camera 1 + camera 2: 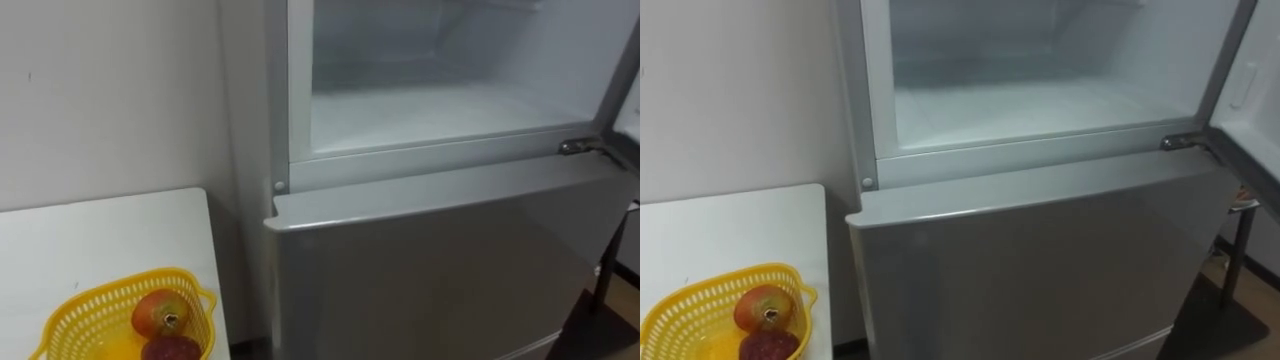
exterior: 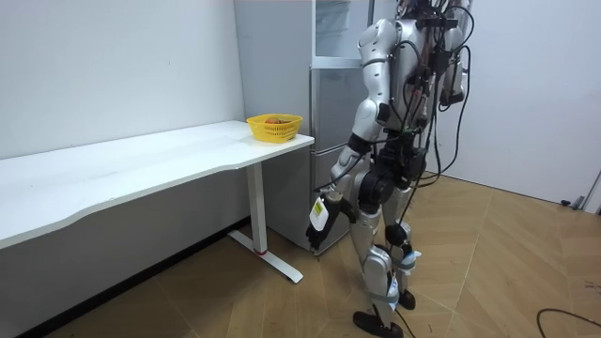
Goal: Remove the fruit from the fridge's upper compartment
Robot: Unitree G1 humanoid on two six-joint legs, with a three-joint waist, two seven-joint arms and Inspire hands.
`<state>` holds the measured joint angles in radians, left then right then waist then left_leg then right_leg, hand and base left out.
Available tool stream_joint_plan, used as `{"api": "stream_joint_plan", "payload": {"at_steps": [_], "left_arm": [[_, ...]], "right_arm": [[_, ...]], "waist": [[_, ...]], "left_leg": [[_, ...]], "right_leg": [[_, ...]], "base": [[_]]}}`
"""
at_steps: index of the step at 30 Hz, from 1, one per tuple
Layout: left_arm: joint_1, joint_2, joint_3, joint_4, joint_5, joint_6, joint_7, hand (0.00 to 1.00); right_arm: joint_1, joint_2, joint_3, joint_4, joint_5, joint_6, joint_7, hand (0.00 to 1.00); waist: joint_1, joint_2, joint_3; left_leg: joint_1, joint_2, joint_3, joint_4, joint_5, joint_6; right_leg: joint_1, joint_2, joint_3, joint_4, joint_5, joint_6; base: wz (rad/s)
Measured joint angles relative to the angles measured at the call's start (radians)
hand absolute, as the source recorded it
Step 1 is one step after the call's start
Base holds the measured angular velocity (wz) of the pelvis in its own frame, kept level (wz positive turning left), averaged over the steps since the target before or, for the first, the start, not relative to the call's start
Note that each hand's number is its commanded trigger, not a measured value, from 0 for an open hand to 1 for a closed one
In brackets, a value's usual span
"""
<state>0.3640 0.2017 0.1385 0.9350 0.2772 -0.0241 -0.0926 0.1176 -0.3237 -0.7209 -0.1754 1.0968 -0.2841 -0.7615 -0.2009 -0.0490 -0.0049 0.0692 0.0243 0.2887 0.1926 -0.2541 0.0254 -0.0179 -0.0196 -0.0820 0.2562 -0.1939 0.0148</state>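
Beside the fridge (image 1: 430, 260), on a white table (image 1: 100, 240), a yellow basket (image 1: 75, 300) was set near the corner; two fruits (image 1: 160, 313) were held in it, one red and yellow, one dark red, touching; the upper compartment (image 1: 440, 110) was seen open, its white floor frosted, its door (image 1: 1250, 100) swung right; the left hand (image 2: 317, 228) was hung low before the fridge, its fingers too small to be judged.

The left hand (image 2: 316, 228) hangs low by the thigh.
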Motion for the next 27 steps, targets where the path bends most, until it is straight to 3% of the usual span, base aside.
{"api": "stream_joint_plan", "payload": {"at_steps": [4, 9, 15, 19, 22, 27], "left_arm": [[0.001, -0.004, 0.024, 0.012, -0.001, -0.007, -0.009, 0.0], [0.004, -0.017, 0.025, 0.033, 0.0, -0.01, -0.009, 0.0], [-0.001, -0.028, 0.026, 0.052, 0.0, -0.01, -0.007, 0.0], [-0.01, -0.026, 0.036, 0.077, 0.0, -0.013, 0.002, 0.0], [-0.013, -0.01, 0.036, 0.085, 0.0, -0.019, 0.008, 0.0], [-0.014, -0.011, 0.035, 0.104, 0.0, -0.018, 0.021, 0.0]], "right_arm": [[-0.012, 0.0, 0.01, -0.001, -0.142, 0.013, 0.055, 0.0], [-0.022, 0.0, 0.079, -0.03, -0.267, 0.055, 0.113, 0.0], [-0.02, 0.0, 0.18, -0.092, -0.375, 0.094, 0.176, 0.0], [-0.058, -0.019, 0.208, -0.178, -0.439, 0.111, 0.189, 0.0], [-0.101, -0.031, 0.219, -0.204, -0.47, 0.11, 0.24, 0.0], [-0.116, -0.031, 0.245, -0.231, -0.472, 0.112, 0.327, 0.0]], "waist": [[0.012, 0.003, 0.0017], [0.016, 0.0, 0.0033], [0.045, -0.008, 0.0081], [0.055, -0.029, 0.0158], [0.075, -0.053, 0.0141], [0.119, -0.048, 0.0077]], "left_leg": [[0.014, -0.001, -0.001, -0.004, 0.001, -0.001], [0.013, -0.001, -0.003, -0.005, 0.002, -0.001], [0.012, -0.003, -0.001, -0.004, 0.008, -0.002], [0.01, -0.001, -0.015, 0.006, 0.01, -0.003], [0.016, 0.002, -0.029, 0.005, 0.012, -0.008], [0.012, 0.004, -0.057, 0.004, 0.013, -0.009]], "right_leg": [[0.01, 0.0, 0.001, 0.004, 0.0, 0.0], [0.009, -0.001, -0.001, 0.009, 0.0, 0.0], [-0.003, -0.003, 0.0, 0.019, -0.003, -0.005], [-0.001, -0.001, -0.003, 0.016, -0.007, -0.011], [0.017, 0.005, -0.008, -0.004, -0.005, -0.015], [0.04, 0.003, -0.042, -0.024, 0.001, -0.017]], "base": [[0.0], [0.0], [-0.04], [0.0], [0.1], [0.19]]}}
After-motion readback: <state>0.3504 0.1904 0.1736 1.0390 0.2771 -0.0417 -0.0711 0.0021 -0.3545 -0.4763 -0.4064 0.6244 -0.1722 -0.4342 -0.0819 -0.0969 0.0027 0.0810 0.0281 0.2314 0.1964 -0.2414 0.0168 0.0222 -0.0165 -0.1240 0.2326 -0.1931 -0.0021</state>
